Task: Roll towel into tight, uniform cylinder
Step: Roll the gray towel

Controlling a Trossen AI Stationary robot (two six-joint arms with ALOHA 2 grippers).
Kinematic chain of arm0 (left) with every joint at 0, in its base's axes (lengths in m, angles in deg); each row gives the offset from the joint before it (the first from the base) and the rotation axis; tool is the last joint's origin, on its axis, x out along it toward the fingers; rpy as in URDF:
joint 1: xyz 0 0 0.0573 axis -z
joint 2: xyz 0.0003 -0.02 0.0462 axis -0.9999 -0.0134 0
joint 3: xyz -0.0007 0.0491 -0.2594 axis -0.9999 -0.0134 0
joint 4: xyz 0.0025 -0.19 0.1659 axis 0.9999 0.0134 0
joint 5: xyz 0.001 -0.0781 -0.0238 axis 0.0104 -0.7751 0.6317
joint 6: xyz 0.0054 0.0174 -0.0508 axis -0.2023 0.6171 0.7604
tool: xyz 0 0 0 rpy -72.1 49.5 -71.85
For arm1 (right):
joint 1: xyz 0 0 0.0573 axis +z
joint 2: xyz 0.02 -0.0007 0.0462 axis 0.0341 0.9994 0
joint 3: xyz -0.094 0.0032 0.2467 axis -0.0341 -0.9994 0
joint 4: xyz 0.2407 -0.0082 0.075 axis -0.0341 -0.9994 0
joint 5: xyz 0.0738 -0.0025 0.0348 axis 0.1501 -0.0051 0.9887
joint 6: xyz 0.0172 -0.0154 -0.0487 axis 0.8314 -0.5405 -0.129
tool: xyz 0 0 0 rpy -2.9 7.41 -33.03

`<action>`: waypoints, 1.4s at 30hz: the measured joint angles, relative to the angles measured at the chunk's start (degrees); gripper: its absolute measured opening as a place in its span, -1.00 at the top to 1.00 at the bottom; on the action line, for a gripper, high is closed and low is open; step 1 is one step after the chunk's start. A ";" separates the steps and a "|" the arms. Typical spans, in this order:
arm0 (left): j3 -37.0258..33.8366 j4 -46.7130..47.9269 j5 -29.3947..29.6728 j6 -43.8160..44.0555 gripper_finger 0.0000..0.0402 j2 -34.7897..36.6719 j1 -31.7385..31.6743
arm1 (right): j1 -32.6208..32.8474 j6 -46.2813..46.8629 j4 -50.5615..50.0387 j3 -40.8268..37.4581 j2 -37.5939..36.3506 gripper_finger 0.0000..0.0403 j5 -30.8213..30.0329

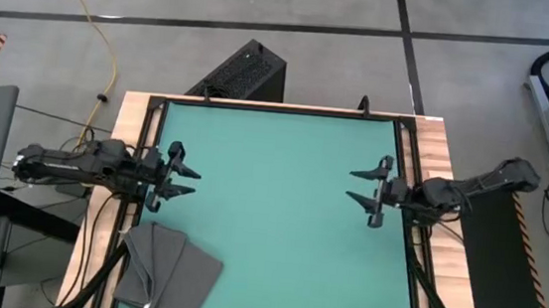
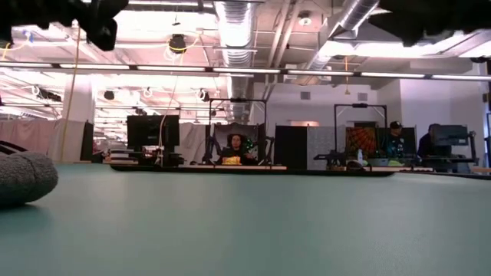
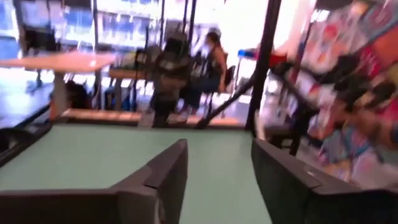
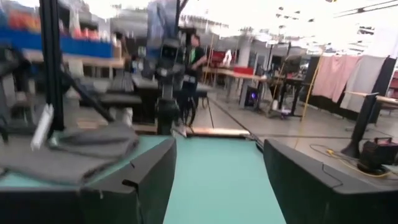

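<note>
The dark charcoal-grey towel point(image 1: 167, 270) lies folded at the teal mat's near left corner, partly over the mat's left edge. It also shows in the low view point(image 2: 23, 178) and in the right wrist view point(image 4: 74, 152). My left gripper point(image 1: 185, 179) is open above the mat's left side, beyond the towel. My right gripper point(image 1: 359, 187) is open above the mat's right side. Both are empty.
The teal mat point(image 1: 279, 214) covers the table inside a black frame. A black box point(image 1: 242, 71) stands on the floor beyond the far edge. People sit at desks in the room beyond the table.
</note>
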 joint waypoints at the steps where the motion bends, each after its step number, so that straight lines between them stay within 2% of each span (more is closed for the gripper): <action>1: 2.18 3.50 1.40 -0.71 0.11 -0.90 0.47 | 0.00 -0.66 0.06 1.99 3.04 -0.34 0.28; 5: 12.16 19.73 6.58 -1.33 0.08 -5.78 2.07 | 0.00 -1.40 -0.04 11.44 16.66 -0.34 3.17; 9: 21.38 37.23 11.37 4.56 0.08 -11.89 3.06 | 0.00 -4.37 -0.39 20.90 30.20 -0.34 6.08; 12: 26.90 49.84 11.43 9.73 0.09 -16.40 3.52 | -0.07 -7.72 -0.18 27.93 39.77 -0.34 7.80; 15: 30.47 57.57 11.80 13.48 0.12 -20.00 3.56 | -0.76 -10.40 -0.40 34.57 48.76 -0.34 10.99; 20: 33.36 60.04 12.23 14.16 0.14 -22.13 3.54 | -3.07 -12.90 -0.41 47.50 62.87 -0.34 21.08; 26: 34.95 60.03 12.23 12.85 0.14 -21.65 3.54 | -5.33 -17.85 -5.00 64.86 80.24 -0.34 27.84; 30: 35.00 60.57 12.35 12.87 0.14 -20.98 3.54 | -6.52 -19.12 -7.57 77.22 89.21 -0.34 33.51; 36: 33.03 64.87 11.45 13.99 0.14 -21.55 3.63 | -6.74 -20.07 -28.50 91.79 97.61 -0.34 33.11; 42: 30.41 75.48 9.37 18.63 0.14 -29.46 6.07 | -6.12 -20.89 -47.96 98.26 95.60 -0.34 27.74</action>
